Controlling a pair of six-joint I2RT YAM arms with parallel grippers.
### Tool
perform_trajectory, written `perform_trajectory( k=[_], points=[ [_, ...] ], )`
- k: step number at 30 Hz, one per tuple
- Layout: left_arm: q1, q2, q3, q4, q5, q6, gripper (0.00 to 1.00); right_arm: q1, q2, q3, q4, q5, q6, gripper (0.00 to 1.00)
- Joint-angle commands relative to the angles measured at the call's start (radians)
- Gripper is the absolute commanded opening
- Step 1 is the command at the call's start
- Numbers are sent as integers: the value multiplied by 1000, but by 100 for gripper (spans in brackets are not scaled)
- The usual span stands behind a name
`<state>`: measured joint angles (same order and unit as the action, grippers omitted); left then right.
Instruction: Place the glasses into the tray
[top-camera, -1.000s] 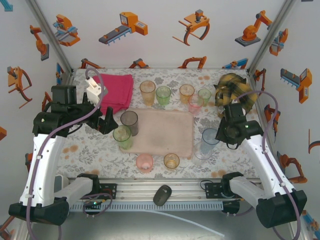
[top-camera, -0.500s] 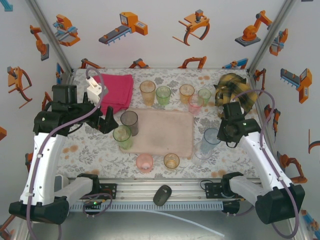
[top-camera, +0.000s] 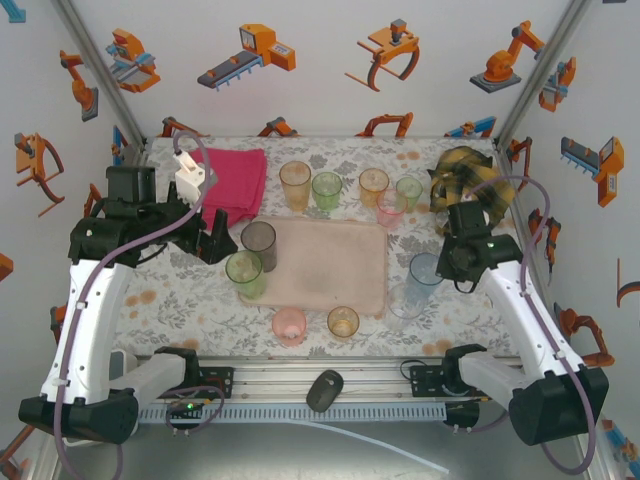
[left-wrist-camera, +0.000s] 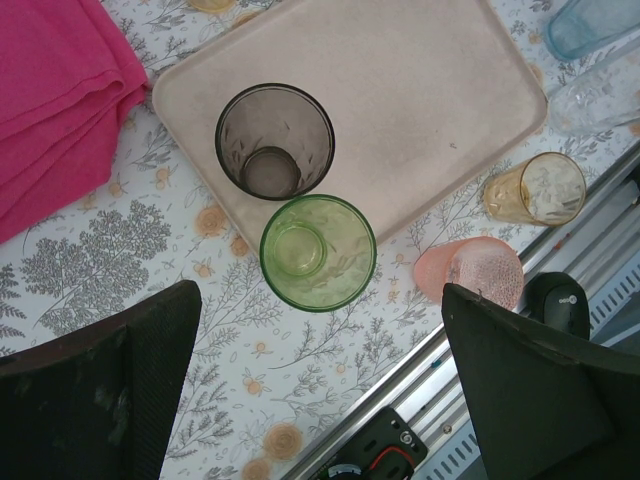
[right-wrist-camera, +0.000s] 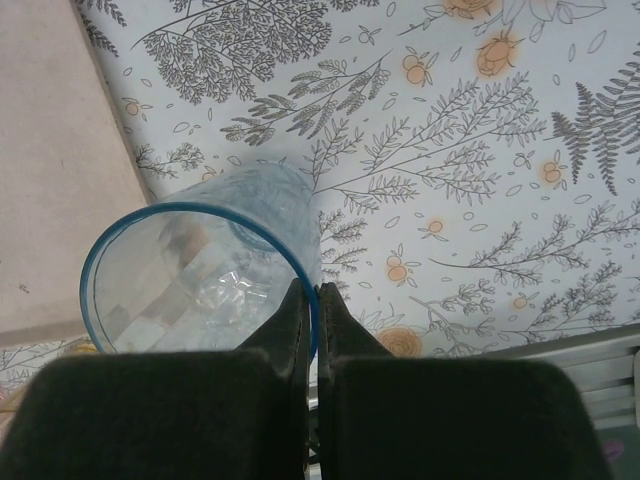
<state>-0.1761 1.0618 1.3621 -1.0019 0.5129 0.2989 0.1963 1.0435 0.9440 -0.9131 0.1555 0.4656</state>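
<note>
Right gripper (right-wrist-camera: 312, 300) pinches blue glass (right-wrist-camera: 190, 270)
Its jaws are clamped on the rim, the glass just beside the tray (left-wrist-camera: 420, 90) (on the table); left gripper (left-wrist-camera: 320, 335) jaws wide apart above green glass (left-wrist-camera: 318, 252).

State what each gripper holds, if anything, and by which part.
The right gripper pinches the pale blue glass by its rim, one finger inside and one outside. The left gripper is open, holding nothing.

Left wrist view: the magenta cloth (left-wrist-camera: 50, 90) runs off the left edge, and the pale blue glass (left-wrist-camera: 595, 22) and a clear glass (left-wrist-camera: 605, 95) run off the right. Right wrist view: the right end effector (right-wrist-camera: 312, 298) hides the pale blue glass's near rim, and the tray (right-wrist-camera: 50, 150) is cropped at the left.
</note>
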Motion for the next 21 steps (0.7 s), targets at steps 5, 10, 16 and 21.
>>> perform_trajectory(
  k=[5, 10, 16, 21],
  points=[
    [3, -2, 41, 12, -13, -13, 99, -9, 2, 153, -71, 46, -62, 0],
    [13, -5, 46, 18, -50, -26, 99, -9, 36, 248, -94, 26, -80, 0],
    [35, -2, 40, 48, -147, -63, 99, -9, 113, 350, -83, -19, -82, 0],
    [45, -7, 36, 55, -139, -79, 98, -7, 199, 470, -82, -55, -88, 0]
  ],
)
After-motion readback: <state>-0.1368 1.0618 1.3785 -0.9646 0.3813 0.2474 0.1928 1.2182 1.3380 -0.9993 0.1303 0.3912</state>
